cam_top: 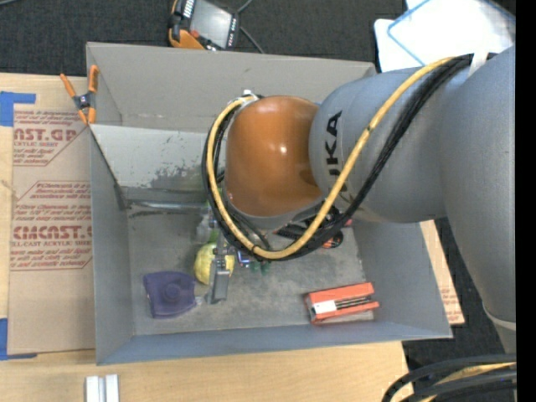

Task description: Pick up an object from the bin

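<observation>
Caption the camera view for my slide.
Gripper low beside a yellowish ball in the grey bin, purple lump and orange box nearby.

Carrier: grey metal bin (109, 249) with sloped walls and a flat, scuffed floor.
Front left of floor: purple lump (170, 294), lying low near the front wall.
Just beside it, further back and to the right: yellow-green ball (203, 265).
Front right of floor: red and black flat box (341, 302), lying along the front wall, well apart from the other two.
Middle and back of floor: hidden under the arm.
</observation>
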`<state>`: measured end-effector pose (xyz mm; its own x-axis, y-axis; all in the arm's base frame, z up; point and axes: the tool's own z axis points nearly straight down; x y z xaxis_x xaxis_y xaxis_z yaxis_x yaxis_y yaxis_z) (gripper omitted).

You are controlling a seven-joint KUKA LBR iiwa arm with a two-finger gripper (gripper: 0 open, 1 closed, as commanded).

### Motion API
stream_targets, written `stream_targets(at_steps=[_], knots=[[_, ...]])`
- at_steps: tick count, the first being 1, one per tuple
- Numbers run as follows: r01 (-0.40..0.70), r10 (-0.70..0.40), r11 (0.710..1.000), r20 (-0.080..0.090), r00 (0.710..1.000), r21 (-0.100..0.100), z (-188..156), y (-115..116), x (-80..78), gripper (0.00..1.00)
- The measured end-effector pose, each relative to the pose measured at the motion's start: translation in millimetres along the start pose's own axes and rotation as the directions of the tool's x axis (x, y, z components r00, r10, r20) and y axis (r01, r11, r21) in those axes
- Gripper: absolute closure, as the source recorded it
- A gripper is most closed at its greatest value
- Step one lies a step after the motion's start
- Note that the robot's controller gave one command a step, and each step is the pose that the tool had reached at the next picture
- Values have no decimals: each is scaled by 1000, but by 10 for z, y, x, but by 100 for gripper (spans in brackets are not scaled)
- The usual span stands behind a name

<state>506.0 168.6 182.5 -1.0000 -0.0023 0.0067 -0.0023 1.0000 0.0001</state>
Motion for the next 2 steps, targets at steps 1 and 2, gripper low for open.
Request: stream_targets(at_steps=[1, 2], knots=[[-2, 2, 1000, 7, 1000, -2, -35, -9, -21, 0], [-217, 217, 976, 9, 976, -6, 1148, 496, 234, 0]])
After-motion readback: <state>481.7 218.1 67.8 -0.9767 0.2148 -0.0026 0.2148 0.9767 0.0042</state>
